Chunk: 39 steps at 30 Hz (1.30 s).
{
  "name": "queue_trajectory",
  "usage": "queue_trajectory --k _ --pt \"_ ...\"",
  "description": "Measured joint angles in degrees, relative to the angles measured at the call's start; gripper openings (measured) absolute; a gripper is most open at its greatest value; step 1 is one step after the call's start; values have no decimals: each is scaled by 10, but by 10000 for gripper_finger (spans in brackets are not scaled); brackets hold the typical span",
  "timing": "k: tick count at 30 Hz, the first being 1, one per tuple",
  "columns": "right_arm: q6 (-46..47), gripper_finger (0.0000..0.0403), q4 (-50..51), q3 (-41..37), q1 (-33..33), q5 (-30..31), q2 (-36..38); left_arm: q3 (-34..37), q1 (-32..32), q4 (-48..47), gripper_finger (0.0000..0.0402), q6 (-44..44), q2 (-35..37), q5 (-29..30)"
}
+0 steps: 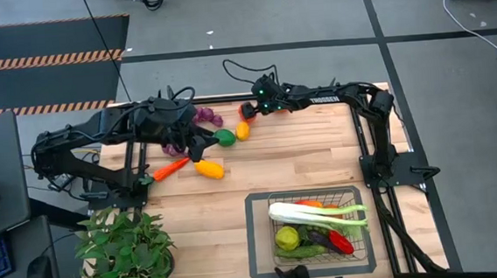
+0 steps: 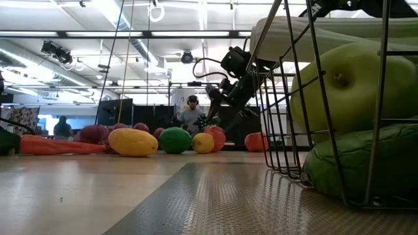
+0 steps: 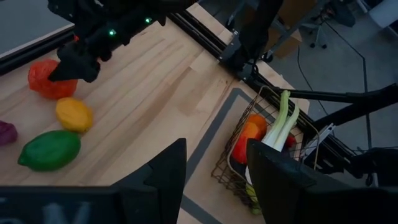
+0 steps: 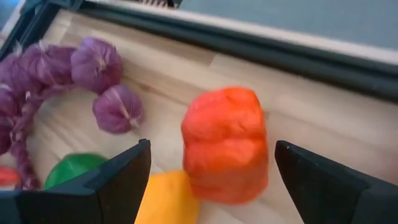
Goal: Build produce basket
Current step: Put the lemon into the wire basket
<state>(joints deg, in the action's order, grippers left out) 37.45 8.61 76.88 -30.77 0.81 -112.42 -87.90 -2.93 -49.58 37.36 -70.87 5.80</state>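
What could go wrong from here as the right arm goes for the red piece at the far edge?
The right gripper is open around the red tomato, but a yellow lemon sits tight against it, so a finger may land on the lemon and knock it away. The purple onions trail close by and could get dragged. The basket is already crowded, with a leek lying across it, so a dropped piece may not settle inside.

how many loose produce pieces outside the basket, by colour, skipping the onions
green: 1, lime
yellow: 2, lemon, larger yellow piece
orange: 1, carrot
red-orange: 2, red-orange pieces
total: 6
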Motion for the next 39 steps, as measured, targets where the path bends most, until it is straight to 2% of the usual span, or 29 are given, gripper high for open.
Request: queue_trajectory --k 3,12,15,22,29,32,35,37,39 --pt "3 346 -4 0 -1 14 0 0 5 0 174 6 0 0" --pt "12 346 0 0 5 4 -18 0 19 0 174 6 0 0" --pt "24 346 -8 -1 8 -8 -33 0 20 0 174 8 0 0" --pt "34 345 -47 0 6 18 -37 0 23 -1 174 18 0 0" --pt "45 345 -69 0 14 13 -39 0 23 -1 174 22 0 5" --pt "42 345 -78 0 18 -17 -39 0 22 -28 174 21 0 61" --pt "42 345 -78 0 18 -78 -38 12 9 -77 173 27 -6 132" --pt "43 345 -63 0 19 -113 -38 36 -15 -123 173 26 -13 132" --pt "44 345 -27 0 23 -121 -38 67 -38 -138 174 27 -17 114"
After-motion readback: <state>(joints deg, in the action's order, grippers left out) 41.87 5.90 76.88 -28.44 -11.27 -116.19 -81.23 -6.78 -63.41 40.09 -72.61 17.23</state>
